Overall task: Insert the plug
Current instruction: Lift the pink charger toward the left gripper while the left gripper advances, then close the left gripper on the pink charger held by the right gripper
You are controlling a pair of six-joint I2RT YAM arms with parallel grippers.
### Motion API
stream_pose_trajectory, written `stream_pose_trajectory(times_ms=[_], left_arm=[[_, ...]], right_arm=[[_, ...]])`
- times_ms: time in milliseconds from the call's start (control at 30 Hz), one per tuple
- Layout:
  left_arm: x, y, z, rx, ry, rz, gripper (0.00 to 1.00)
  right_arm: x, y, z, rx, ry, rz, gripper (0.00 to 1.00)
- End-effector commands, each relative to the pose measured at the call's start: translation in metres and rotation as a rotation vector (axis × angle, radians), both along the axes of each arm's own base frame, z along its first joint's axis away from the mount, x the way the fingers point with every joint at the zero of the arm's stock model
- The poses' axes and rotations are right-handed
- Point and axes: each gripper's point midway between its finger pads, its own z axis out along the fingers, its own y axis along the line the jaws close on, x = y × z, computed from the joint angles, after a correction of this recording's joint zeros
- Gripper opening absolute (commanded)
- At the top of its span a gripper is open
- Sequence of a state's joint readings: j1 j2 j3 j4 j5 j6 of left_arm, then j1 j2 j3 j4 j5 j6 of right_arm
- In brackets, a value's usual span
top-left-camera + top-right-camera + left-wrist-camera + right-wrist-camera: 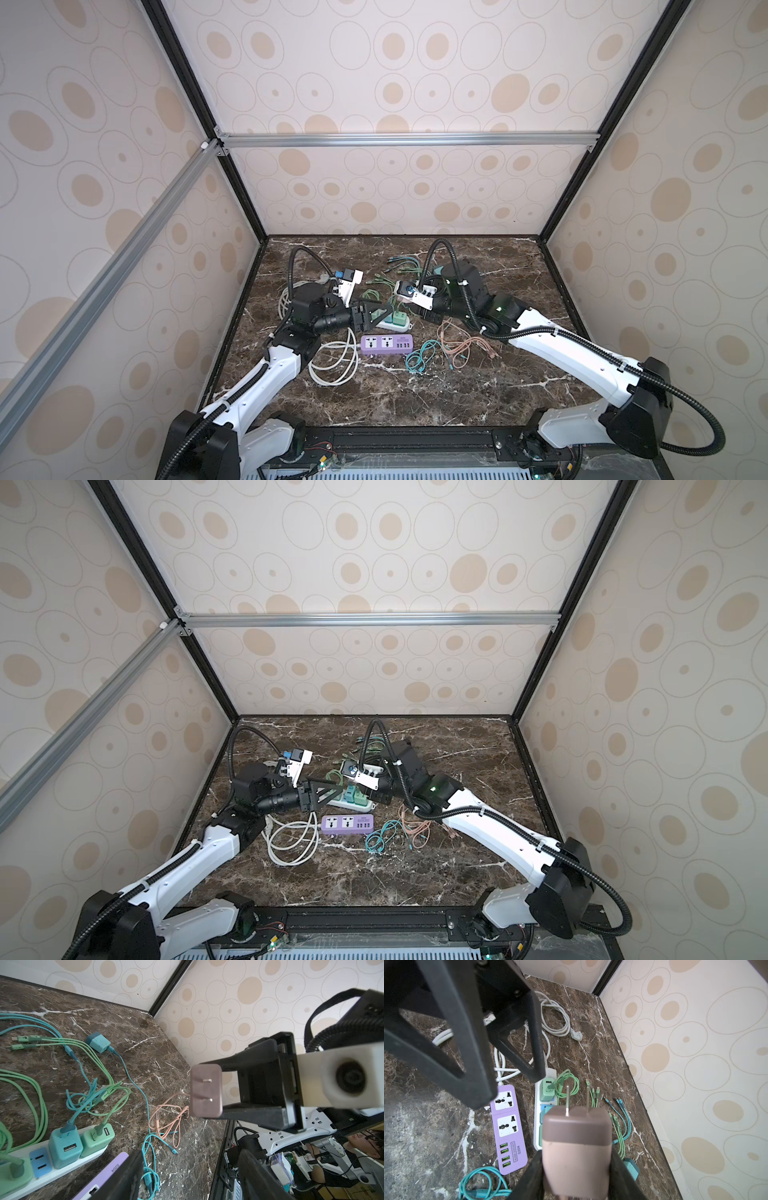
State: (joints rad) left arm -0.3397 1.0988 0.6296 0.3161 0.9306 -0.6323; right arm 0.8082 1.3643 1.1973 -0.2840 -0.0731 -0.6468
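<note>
My right gripper is shut on the pink-brown plug. Its two metal prongs point toward my left gripper. In the left wrist view the same plug sits between the right gripper's black fingers, above the table. A purple power strip with two free sockets lies flat on the marble. A white power strip with green and teal adapters lies just behind it. My left gripper hovers over the white strip's left end, open and holding nothing. The plug is hard to make out in both top views.
A coiled white cord lies left of the purple strip. Teal and pink cables lie to its right, and green cables spread behind the strips. A loose teal adapter rests near the back. Walls enclose three sides.
</note>
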Motion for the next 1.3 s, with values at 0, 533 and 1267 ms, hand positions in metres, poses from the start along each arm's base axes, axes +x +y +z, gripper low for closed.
stream_pose_trajectory(times_ms=[0,533,1267], left_arm=[[0.004,-0.004,0.024,-0.013,-0.081,-0.013,0.7],[0.002,-0.008,0.019,-0.012,-0.064,-0.037,0.55],[0.002,-0.008,0.02,-0.007,-0.063,-0.042,0.42]], right_arm=[[-0.001,0.014,0.015,0.014,-0.051,0.034,0.25],[-0.007,0.034,0.005,-0.043,-0.075,0.082,0.25],[-0.012,0.039,-0.004,-0.079,-0.092,0.096,0.26]])
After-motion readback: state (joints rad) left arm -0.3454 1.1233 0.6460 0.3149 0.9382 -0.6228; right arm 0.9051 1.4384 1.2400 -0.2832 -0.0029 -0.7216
